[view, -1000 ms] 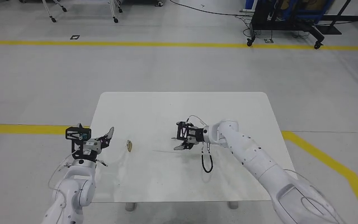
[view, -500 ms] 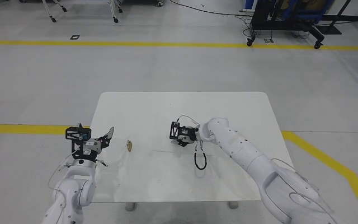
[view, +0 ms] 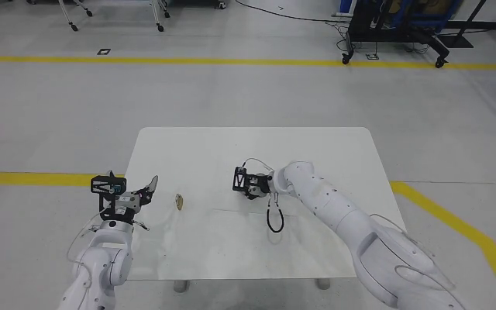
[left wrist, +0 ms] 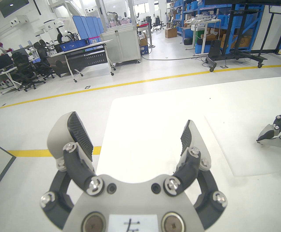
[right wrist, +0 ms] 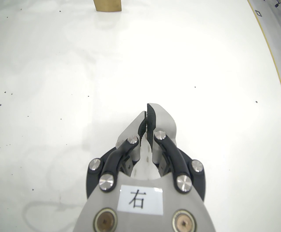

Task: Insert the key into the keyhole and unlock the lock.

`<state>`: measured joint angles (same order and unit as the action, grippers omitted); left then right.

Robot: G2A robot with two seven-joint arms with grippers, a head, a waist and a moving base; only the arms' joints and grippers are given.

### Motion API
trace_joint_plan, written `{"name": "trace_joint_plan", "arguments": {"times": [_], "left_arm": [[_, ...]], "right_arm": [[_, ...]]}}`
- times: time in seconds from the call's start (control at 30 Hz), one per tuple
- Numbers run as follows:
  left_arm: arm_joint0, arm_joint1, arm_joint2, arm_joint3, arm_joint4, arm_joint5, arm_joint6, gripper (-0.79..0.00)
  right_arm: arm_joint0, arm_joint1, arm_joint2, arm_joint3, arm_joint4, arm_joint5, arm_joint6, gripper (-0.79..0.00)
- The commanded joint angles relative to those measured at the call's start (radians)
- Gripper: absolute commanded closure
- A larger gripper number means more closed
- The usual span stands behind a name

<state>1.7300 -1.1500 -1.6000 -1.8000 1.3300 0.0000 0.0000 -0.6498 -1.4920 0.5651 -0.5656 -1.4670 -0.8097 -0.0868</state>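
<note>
- The brass padlock [view: 179, 202] lies on the white counter [view: 325, 155], toward its left side.
- The left hand [view: 147, 188] hovers at the counter's left edge with fingers spread wide [left wrist: 131, 131]. The padlock is near it, further in on the counter.
- The right hand [view: 246, 188] is near the counter's middle, well apart from the padlock [right wrist: 107, 5], which lies straight ahead of its fingertips.
- Its pads are pressed together [right wrist: 146, 114]. I cannot tell whether a key sits between them.

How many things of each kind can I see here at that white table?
Brass lock: 1
Grippers: 2, the left gripper open, the right gripper shut
Table: 1
Total: 4
</note>
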Motion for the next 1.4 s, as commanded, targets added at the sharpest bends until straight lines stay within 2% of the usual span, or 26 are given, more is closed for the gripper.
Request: {"name": "trace_joint_plan", "arguments": {"times": [0.0, 0.3, 0.5, 0.63, 0.87, 1.03, 1.07, 1.13, 1.37], "left_arm": [[0.0, 0.0, 0.0, 0.0, 0.0, 0.0, 0.0, -0.785], [0.0, 0.0, 0.0, 0.0, 0.0, 0.0, 0.0, -0.785], [0.0, 0.0, 0.0, 0.0, 0.0, 0.0, 0.0, -0.785], [0.0, 0.0, 0.0, 0.0, 0.0, 0.0, 0.0, -0.785], [0.0, 0.0, 0.0, 0.0, 0.0, 0.0, 0.0, -0.785], [0.0, 0.0, 0.0, 0.0, 0.0, 0.0, 0.0, -0.785], [0.0, 0.0, 0.0, 0.0, 0.0, 0.0, 0.0, -0.785], [0.0, 0.0, 0.0, 0.0, 0.0, 0.0, 0.0, -0.785], [0.0, 0.0, 0.0, 0.0, 0.0, 0.0, 0.0, -0.785]], "right_arm": [[0.001, -0.001, -0.004, 0.005, -0.012, -0.002, -0.017, 0.0], [-0.015, 0.021, -0.011, -0.026, -0.098, -0.001, -0.164, 0.0], [-0.053, 0.067, 0.017, -0.094, -0.16, 0.03, -0.301, 0.0], [-0.104, 0.111, 0.072, -0.161, -0.168, 0.088, -0.406, 0.0], [-0.263, 0.203, 0.218, -0.363, -0.154, 0.168, -0.566, 0.0], [-0.453, 0.282, 0.377, -0.583, -0.164, 0.196, -0.682, 0.0], [-0.494, 0.298, 0.413, -0.629, -0.18, 0.212, -0.683, 0.0], [-0.594, 0.322, 0.489, -0.734, -0.188, 0.297, -0.615, 0.0], [-0.594, 0.322, 0.489, -0.734, -0.188, 0.297, -0.615, 0.0]]}}
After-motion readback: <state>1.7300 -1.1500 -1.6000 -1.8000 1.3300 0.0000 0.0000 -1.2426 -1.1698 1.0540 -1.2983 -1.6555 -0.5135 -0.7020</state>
